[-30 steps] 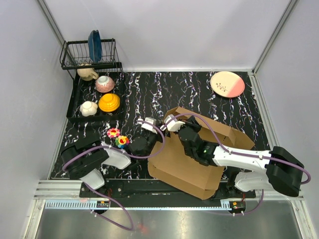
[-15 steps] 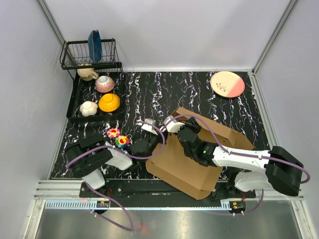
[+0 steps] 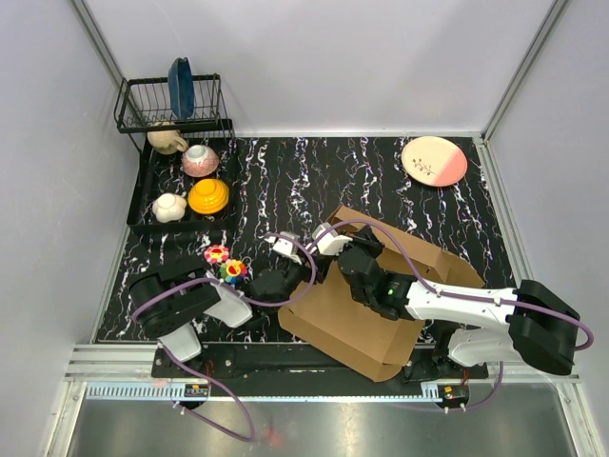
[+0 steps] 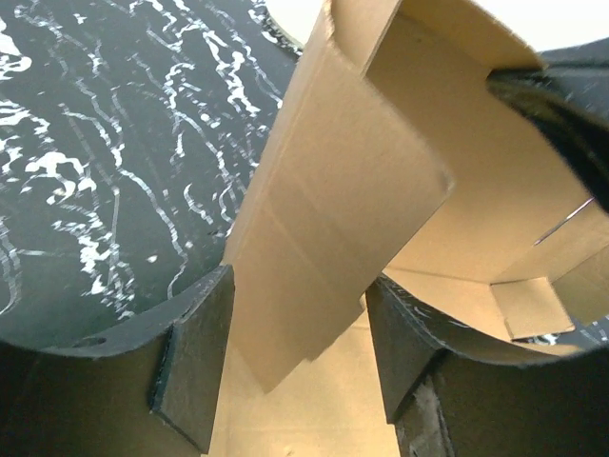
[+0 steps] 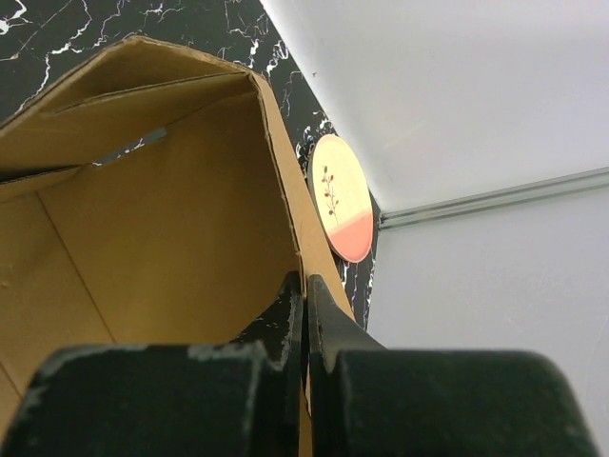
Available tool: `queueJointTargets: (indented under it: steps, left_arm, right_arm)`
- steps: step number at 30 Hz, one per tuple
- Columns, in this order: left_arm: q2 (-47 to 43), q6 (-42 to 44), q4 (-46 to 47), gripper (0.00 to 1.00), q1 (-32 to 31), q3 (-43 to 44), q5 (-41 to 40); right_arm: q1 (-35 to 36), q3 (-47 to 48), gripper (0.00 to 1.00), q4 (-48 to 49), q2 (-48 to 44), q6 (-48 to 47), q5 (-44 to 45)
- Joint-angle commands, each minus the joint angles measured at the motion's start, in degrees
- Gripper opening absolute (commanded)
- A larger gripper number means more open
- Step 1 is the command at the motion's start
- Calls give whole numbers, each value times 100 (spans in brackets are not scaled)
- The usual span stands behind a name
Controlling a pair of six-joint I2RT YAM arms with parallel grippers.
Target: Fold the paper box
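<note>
Two grippers meet at the box (image 3: 354,309), which sits on the table (image 3: 314,176) toward its near edge and right of its middle. In the top view the nearest corner of the box shows past that edge. The box is only partly formed: a broad panel slopes down toward the table's near edge, and walls stand up on the side facing the table's far edge. The left gripper (image 3: 288,249) reaches in from the table's left. Its jaws are spread wide, and a narrow flap (image 4: 333,200) of the box runs down between the two pads (image 4: 195,367). Whether either pad presses on the flap cannot be told, as there is a gap on one side. The right gripper (image 5: 304,286) comes from the table's right, its fingers drawn almost together and pinching the top edge of a standing wall. A plate (image 3: 434,161) lies at the table's far right corner, well apart from the box. A wire rack (image 3: 171,100) stands at the far left corner.
</note>
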Motion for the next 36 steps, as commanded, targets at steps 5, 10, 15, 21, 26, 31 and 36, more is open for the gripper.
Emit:
queueJointTargets:
  steps: [5,10,15,21,26,31,36]
  left_arm:
    - [-830,504,2049,64,-2,-673,-312]
    - [-1446,864,2049,65,7,-1112,-427]
    - [-2097,1199,2023,67,7,-1403,-242]
    - [-1396,1191,2049,69,313,-982,-164]
    - [-437,883,2049,79,586,-280,487]
    - [-94,909,2058,86,745,160,654]
    - [73,883,2049,88,877,355,1022]
  right_arm:
    - [91,-184,0,-296,83,597,-259]
    - [91,-184,0,-313,57,615,-259]
    - [100,-184,0,-296,22,597,-276]
    - [100,-167,0,-269,66,641,-320]
    - [127,-140,0,-427,31,782,-408]
    - [144,-105,0,-507,83,905,-443]
    - [153,-105,0,-498,180,966,-478]
